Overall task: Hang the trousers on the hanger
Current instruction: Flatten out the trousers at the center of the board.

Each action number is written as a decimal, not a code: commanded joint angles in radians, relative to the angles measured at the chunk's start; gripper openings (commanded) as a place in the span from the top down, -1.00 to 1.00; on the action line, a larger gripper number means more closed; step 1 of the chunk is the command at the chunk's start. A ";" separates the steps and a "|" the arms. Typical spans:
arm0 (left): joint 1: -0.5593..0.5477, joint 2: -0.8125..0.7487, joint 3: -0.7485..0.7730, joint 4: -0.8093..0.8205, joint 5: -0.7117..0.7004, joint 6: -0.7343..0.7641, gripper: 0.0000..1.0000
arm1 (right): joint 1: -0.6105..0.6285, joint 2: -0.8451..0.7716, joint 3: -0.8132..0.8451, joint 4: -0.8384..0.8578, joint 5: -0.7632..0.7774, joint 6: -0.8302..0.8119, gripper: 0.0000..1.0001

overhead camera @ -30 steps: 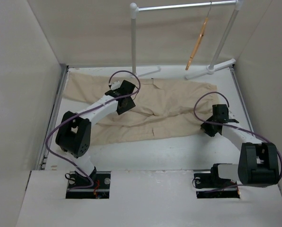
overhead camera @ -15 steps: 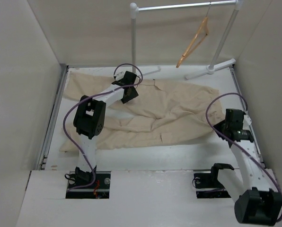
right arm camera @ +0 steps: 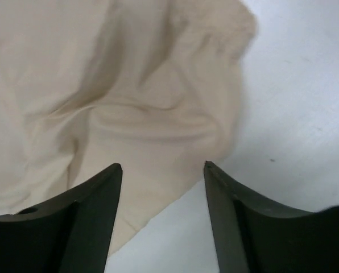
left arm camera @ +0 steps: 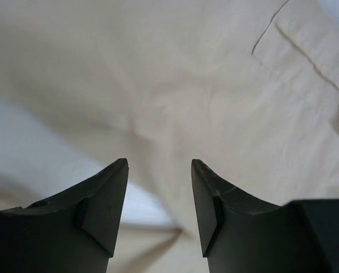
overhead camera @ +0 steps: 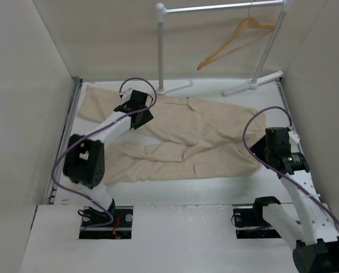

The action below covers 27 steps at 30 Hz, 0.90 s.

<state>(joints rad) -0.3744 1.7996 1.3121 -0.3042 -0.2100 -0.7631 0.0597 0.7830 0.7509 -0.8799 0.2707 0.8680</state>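
Left gripper [left arm camera: 160, 165]: jaws partly apart, nothing between them – it hovers over the far-left part of the trousers [overhead camera: 186, 136], by a pocket seam.
Right gripper [right arm camera: 162, 168]: jaws apart, holding nothing – it sits over the near-right edge of the cloth, where fabric meets bare table [overhead camera: 215, 185].
Trousers: lying flat and wrinkled across the middle of the table, running left to right; neither gripper has them.
Hanger [overhead camera: 215, 52]: on the rail of the white rack [overhead camera: 160, 51] at the far right, tilted, well apart from the cloth.
Progress: judged early – nothing lifted or threaded.
Risk 1: a pinch on a wrinkle may catch only one layer, so the cloth slips out on lifting.
Risk 2: uneven lifts from two ends would let the legs sag and drag, missing the bar.
Risk 3: the hanger hangs free by its hook, so a nudge could swing it or knock it off the rail.
Risk 4: the left arm works near the rack post and could bump it.
Count: two arms, two grippers, one pair of trousers, one hanger, one rack.
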 commanded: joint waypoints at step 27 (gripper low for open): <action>0.237 -0.540 -0.587 -0.042 0.093 -0.061 0.39 | 0.714 0.851 0.338 0.437 -0.059 0.048 0.00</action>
<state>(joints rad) -0.1478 1.2526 0.7322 -0.3733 -0.1154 -0.8207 0.7856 1.6154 1.0435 -0.4446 0.1802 0.8948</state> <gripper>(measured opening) 0.320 0.503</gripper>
